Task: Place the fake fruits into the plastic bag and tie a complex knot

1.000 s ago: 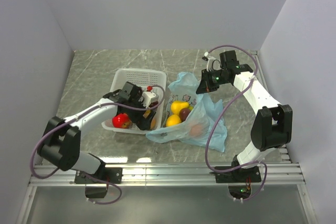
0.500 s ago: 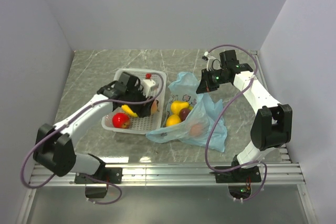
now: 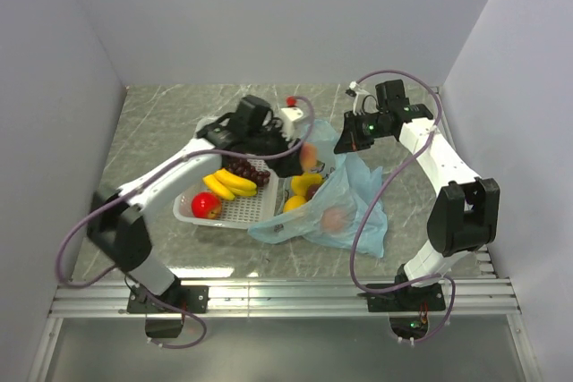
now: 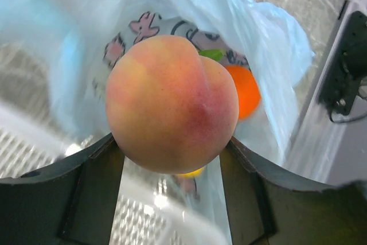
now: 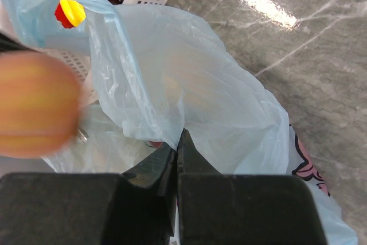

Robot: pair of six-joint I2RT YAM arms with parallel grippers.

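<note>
My left gripper (image 3: 303,153) is shut on a pinkish peach (image 4: 172,102) and holds it over the open mouth of the light-blue plastic bag (image 3: 354,203). The peach also shows blurred in the right wrist view (image 5: 37,104). My right gripper (image 5: 178,142) is shut on the bag's rim and holds it up at the back right (image 3: 349,142). Inside the bag lie an orange (image 4: 245,90), yellow fruits (image 3: 304,183) and a peach (image 3: 336,218). The white basket (image 3: 235,209) holds bananas (image 3: 228,183), grapes (image 3: 249,170) and a red apple (image 3: 206,206).
The basket stands left of the bag on the grey marbled table (image 3: 161,131). White walls close in on the left, back and right. A metal rail (image 3: 286,292) runs along the near edge.
My left gripper has lifted the peach out of the basket and swung right to the bag's mouth. The right gripper has held the bag's rim in place.
</note>
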